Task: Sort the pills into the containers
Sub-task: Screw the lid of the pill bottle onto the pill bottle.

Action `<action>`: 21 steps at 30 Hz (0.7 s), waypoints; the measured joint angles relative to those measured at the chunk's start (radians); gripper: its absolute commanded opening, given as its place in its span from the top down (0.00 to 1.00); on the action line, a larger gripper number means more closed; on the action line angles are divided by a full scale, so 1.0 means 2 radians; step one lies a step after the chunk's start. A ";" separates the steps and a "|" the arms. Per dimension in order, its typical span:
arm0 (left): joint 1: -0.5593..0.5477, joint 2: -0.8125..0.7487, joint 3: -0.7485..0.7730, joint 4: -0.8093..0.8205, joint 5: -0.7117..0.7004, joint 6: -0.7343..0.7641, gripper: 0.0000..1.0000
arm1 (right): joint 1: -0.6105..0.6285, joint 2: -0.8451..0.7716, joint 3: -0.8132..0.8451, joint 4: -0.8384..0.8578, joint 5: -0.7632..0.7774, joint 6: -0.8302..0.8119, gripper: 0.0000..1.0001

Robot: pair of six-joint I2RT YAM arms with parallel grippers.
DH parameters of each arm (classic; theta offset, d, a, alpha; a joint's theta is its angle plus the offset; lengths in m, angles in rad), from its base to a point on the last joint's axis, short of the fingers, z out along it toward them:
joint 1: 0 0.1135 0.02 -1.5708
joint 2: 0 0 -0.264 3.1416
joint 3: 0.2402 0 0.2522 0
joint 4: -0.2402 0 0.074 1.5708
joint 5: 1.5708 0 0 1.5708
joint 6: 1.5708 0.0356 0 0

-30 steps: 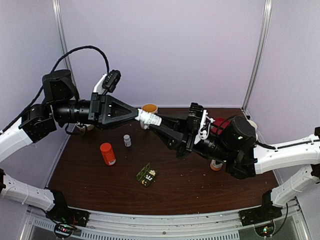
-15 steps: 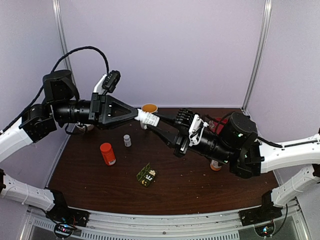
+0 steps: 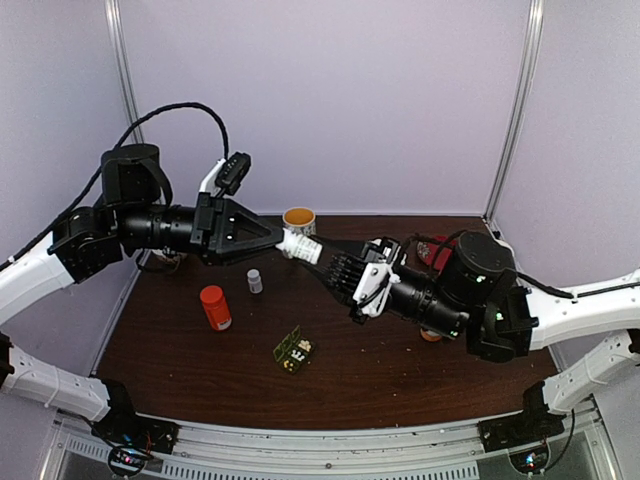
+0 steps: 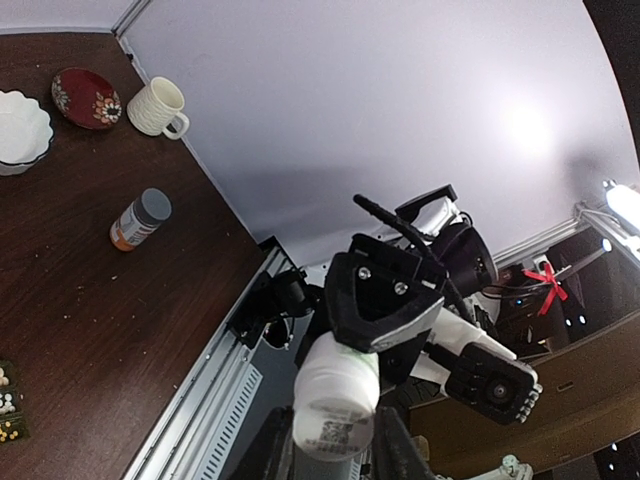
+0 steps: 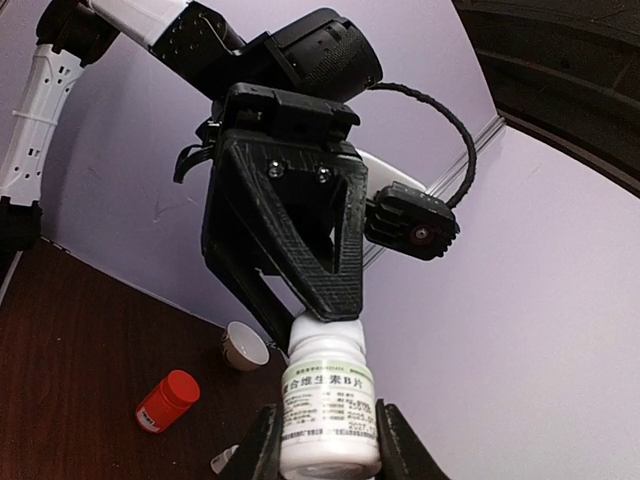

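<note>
The dark green pill box [image 3: 293,350] lies open on the dark wooden table [image 3: 400,370], near the front middle, with pale pills [image 3: 303,348] in some compartments. It is well apart from both my pincers, which meet in the air above the table's far half. My left pincer [image 3: 286,240] is clamped on one end of a white pill bottle [image 3: 302,246]. My right pincer [image 3: 319,249] is closed on the other end. A red-capped orange bottle [image 3: 214,307] and a tiny grey-capped bottle [image 3: 254,281] stand left of the box. A cup [image 3: 298,217] sits by the back wall.
</note>
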State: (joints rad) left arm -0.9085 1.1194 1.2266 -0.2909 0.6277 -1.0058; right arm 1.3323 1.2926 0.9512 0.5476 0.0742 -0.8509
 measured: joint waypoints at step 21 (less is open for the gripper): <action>-0.002 0.019 0.024 0.031 0.051 0.262 0.76 | -0.059 -0.020 -0.003 0.023 -0.159 0.430 1.00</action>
State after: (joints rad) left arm -0.9115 1.1580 1.2747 -0.2291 0.7307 -0.4816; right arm 1.2137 1.2526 0.9447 0.5938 -0.2447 0.0082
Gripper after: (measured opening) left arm 0.243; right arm 0.272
